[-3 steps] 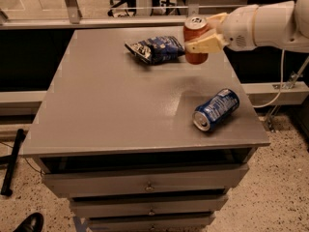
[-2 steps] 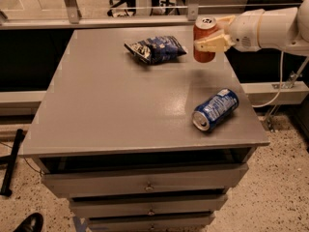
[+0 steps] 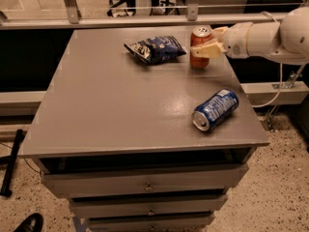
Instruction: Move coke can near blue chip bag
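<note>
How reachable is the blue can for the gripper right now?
Probably not yet: the gripper is shut on the coke can, back right of the table. Otherwise the path looks free; nothing stands between it and the blue can.

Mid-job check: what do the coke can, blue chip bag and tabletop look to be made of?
Coke can, clasped by the gripper at the far right: thin metal, likely aluminium, given the silver top and glossy red paint. Blue chip bag: crinkled foil or plastic film with shiny creases. Tabletop: smooth, grey and faintly reflective, either laminate or painted metal; cannot tell which.
</note>
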Controlling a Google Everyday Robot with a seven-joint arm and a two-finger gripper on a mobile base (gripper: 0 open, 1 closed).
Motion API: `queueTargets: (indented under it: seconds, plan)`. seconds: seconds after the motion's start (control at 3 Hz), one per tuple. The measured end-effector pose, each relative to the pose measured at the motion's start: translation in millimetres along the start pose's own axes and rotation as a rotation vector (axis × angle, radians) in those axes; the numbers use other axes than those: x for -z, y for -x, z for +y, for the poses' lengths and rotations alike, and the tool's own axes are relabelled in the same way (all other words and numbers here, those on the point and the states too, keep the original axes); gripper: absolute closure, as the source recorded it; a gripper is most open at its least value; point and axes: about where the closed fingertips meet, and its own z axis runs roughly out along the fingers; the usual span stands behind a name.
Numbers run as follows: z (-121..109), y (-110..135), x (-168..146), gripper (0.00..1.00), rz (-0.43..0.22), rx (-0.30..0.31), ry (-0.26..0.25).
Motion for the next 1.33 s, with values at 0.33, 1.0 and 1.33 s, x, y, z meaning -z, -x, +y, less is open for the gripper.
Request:
queueTargets:
  seconds: [0.33, 1.0, 1.33]
  plan:
    - [-3.7, -4.7, -15.2, 0.82, 0.012, -0.013, 0.034]
    - [-2.6, -9.6, -25.9, 0.36, 0.01, -0.035, 0.06]
    - [2.9, -11.1, -20.8, 0.13, 0.005, -0.051, 0.058]
